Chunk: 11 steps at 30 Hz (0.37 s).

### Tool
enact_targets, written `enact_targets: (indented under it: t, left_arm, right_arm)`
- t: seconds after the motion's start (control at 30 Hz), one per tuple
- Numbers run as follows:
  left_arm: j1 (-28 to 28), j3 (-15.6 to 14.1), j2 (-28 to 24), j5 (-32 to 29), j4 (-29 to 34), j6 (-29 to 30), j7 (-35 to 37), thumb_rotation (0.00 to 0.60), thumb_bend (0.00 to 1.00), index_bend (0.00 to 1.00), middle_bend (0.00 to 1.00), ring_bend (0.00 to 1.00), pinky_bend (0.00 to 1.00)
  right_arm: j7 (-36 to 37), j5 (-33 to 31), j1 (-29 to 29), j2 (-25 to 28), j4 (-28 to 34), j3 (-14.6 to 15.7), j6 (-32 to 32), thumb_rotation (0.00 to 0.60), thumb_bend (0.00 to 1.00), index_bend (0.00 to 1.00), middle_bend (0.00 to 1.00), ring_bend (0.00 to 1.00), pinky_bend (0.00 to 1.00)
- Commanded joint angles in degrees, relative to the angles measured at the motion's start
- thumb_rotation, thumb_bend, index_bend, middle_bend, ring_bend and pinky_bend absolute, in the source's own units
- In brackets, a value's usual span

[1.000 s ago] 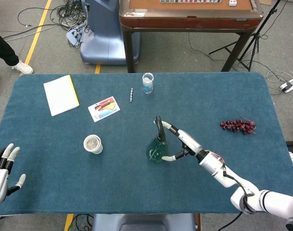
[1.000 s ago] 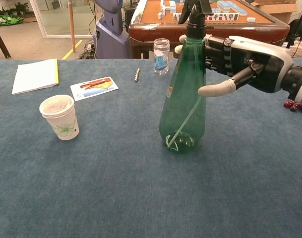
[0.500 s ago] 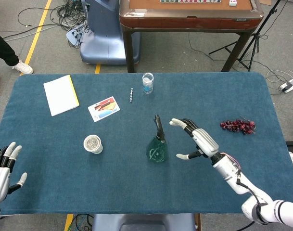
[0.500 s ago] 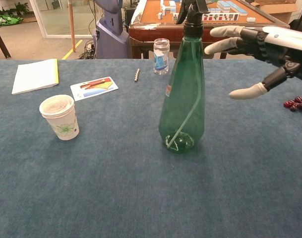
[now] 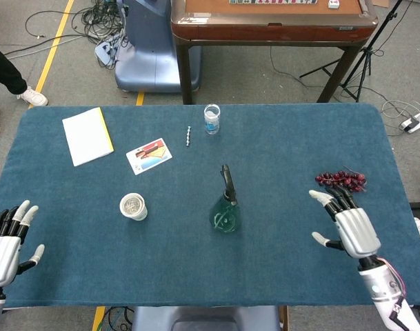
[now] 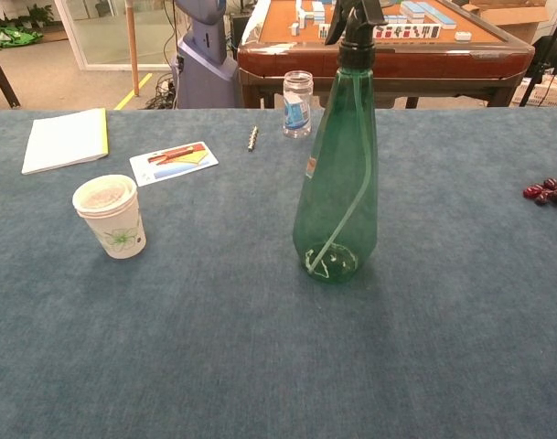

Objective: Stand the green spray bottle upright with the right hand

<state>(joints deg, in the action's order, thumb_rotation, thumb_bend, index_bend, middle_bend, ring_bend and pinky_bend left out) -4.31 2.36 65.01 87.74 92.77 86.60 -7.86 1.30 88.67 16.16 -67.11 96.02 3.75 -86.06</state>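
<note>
The green spray bottle (image 5: 225,212) stands upright on the blue table, its black spray head on top; the chest view shows the green spray bottle (image 6: 338,174) at the middle, standing free with nothing touching it. My right hand (image 5: 349,226) hovers well to the bottle's right near the table's front, fingers spread and holding nothing. At the front left corner my left hand (image 5: 7,238) hovers with fingers apart, also holding nothing. Neither hand shows in the chest view.
A paper cup (image 5: 133,206) stands left of the bottle. A white notepad (image 5: 87,135), a card (image 5: 149,156), a screw (image 5: 188,136) and a small clear jar (image 5: 212,118) lie further back. Dark grapes (image 5: 341,181) sit just beyond the right hand.
My right hand let go of the bottle's neck and drew back to the right and toward the front edge, leaving the chest view. The bottle stays standing upright.
</note>
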Motion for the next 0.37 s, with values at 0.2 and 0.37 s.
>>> enact_targets:
  t: [0.2, 0.37]
  left_arm:
    - [-0.6, 0.2, 0.0, 0.4, 0.8, -0.1, -0.6, 0.6, 0.35, 0.06, 0.0, 0.0, 0.0]
    - [-0.7, 0.1, 0.0, 0.4, 1.1, -0.3, -1.0, 0.6, 0.35, 0.06, 0.0, 0.0, 0.0]
  right_arm:
    - [-3.5, 3.4, -6.0, 1.1, 1.2, 2.1, -5.8, 0.6, 0.13, 0.18, 0.26, 0.13, 0.09]
    - [-3.8, 4.7, -8.4, 1.0, 0.4, 2.3, -7.6, 0.6, 0.13, 0.18, 0.27, 0.13, 0.09]
